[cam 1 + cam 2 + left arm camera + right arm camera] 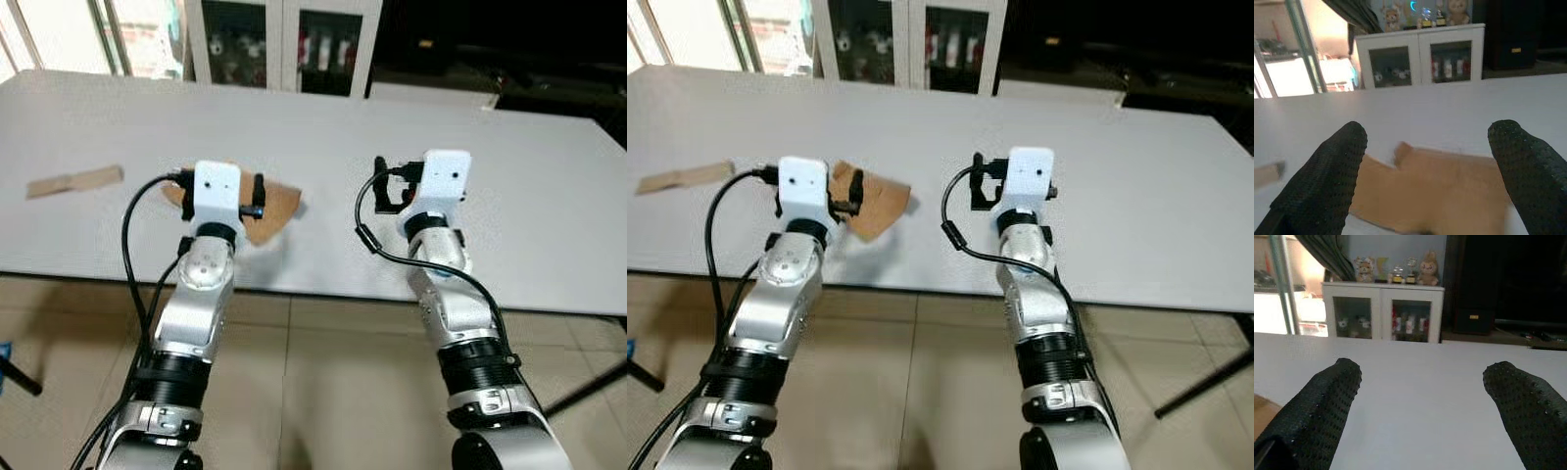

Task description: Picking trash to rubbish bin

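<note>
While your left gripper [1425, 181] points forward, well above the desk, toward the brown cardboard piece [877, 204], its two black fingers [1327, 176] are spread wide with the cardboard showing between them, and they hold nothing yet. That cardboard lies flat near the front edge of the desk [509, 196]. It is thin and flat, so I think the fingers may slide over it and not catch it. You could also push it off the edge and onto the floor [323, 382]. If you come down too hard, the fingertips may bump the desk top.

Your right gripper [1422, 416] is spread wide too, over bare desk, and it holds nothing. It sits well apart from the cardboard, so it is not likely to get in the way.

A second bit of trash, a long cardboard strip [73, 181], lies farther to your left on the desk. It is easy to forget.

The desk is big, white and smooth, so flat things may slip on it. Behind it stands a white cabinet [1383, 313] with glass doors, small toys [1396, 271] on top, and a bright window [59, 34] beside it. The floor has pale tiles. I see no rubbish bin here, so you may have to turn and look for it.
</note>
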You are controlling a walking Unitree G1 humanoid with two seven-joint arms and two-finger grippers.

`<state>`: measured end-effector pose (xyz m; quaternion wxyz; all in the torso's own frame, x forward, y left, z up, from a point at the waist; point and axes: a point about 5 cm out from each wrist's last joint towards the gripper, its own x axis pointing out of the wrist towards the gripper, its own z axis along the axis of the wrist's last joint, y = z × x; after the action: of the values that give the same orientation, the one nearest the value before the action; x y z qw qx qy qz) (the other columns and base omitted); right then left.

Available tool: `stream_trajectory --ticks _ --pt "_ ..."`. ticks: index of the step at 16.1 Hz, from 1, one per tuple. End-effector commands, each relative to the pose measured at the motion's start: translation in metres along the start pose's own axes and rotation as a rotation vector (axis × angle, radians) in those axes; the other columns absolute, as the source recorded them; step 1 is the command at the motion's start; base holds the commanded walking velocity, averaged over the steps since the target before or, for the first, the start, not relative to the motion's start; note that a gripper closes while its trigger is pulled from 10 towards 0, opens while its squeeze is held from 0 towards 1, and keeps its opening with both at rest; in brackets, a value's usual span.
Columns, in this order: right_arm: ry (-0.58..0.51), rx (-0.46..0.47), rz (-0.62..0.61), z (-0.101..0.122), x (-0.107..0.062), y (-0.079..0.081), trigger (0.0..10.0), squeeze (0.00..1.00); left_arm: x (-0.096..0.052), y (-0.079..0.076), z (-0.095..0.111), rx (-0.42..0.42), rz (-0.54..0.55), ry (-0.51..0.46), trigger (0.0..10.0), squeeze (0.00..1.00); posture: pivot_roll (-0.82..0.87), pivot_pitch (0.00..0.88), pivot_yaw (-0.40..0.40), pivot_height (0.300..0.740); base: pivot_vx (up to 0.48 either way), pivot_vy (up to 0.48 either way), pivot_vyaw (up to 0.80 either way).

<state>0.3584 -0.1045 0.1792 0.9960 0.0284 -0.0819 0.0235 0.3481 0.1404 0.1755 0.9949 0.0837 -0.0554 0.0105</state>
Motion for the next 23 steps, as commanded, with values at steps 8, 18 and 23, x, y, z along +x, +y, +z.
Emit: stream_trajectory --ticks 8,18,23 --pt "0.002 0.011 0.03 0.002 0.002 0.009 10.0 0.0 -0.015 -0.019 -0.021 0.006 -0.166 0.082 10.0 0.0 0.01 0.061 -0.06 0.74 0.15 0.0 0.0" --pt "0.01 0.017 0.039 0.0 0.001 0.01 10.0 0.0 -0.036 -0.005 -0.038 -0.042 -0.058 0.24 10.0 0.0 0.01 0.074 -0.057 0.74 0.0 0.0 0.0" --pt "0.016 0.018 0.041 -0.001 -0.001 0.011 10.0 0.0 -0.032 0.019 -0.047 -0.145 0.129 0.282 10.0 0.0 0.01 0.085 -0.061 0.74 0.0 0.0 0.0"
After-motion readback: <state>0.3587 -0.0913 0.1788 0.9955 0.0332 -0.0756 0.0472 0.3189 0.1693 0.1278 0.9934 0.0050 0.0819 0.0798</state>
